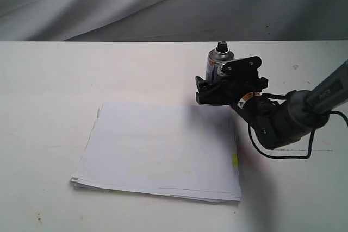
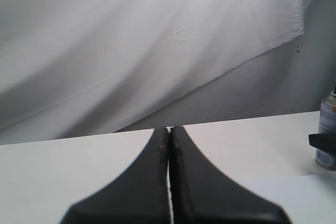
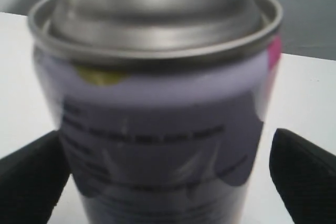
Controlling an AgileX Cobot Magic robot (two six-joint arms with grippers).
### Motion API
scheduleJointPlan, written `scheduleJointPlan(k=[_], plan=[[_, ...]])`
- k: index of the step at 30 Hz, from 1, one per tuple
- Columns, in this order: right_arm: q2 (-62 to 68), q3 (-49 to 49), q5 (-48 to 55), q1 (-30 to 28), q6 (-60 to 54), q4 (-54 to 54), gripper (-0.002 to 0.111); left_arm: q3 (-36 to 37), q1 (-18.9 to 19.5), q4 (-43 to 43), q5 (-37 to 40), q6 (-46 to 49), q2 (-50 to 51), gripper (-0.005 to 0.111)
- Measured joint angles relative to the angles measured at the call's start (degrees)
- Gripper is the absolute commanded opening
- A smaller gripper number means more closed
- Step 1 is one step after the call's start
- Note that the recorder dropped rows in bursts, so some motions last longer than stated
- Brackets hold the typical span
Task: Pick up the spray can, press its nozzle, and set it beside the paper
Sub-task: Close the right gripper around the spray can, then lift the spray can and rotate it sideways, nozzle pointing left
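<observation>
The spray can (image 1: 216, 64) is seen upright on the worktop (image 1: 49, 91), just beyond the far right corner of the paper (image 1: 157, 150), with the nozzle (image 1: 221, 44) uppermost. The can is straddled by the right end effector (image 3: 168, 182), whose fingers (image 3: 31, 182) are spread at either side of the label, a narrow gap being left at one side. The left end effector (image 2: 169, 145) is held well apart, its fingers pressed together with nothing between them.

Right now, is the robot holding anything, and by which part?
Nothing yet. The right gripper straddles the silver-grey metal spray can at its labelled body, jaws open; the left gripper is shut, empty.
</observation>
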Motion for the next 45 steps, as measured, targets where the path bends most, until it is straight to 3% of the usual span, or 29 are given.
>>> scheduleJointPlan(k=[8, 12, 18, 27, 33, 45], plan=[[1.11, -1.38, 1.36, 0.00, 1.08, -1.08, 0.093, 0.00, 0.00, 0.00, 0.00, 0.00, 0.00, 0.000], [1.15, -1.38, 1.54, 0.00, 1.28, -1.17, 0.086, 0.00, 0.00, 0.00, 0.00, 0.00, 0.00, 0.000], [1.15, -1.38, 1.88, 0.00, 1.28, -1.17, 0.061, 0.00, 0.00, 0.00, 0.00, 0.00, 0.00, 0.000], [1.15, -1.38, 1.88, 0.00, 1.28, -1.14, 0.001, 0.00, 0.00, 0.00, 0.00, 0.00, 0.00, 0.000], [-1.00, -1.38, 5.87, 0.00, 1.28, -0.54, 0.000, 0.00, 0.00, 0.00, 0.00, 0.00, 0.00, 0.000], [-22.78, -1.38, 40.19, -4.15, -7.42, -0.77, 0.000, 0.00, 0.00, 0.00, 0.00, 0.00, 0.00, 0.000]])
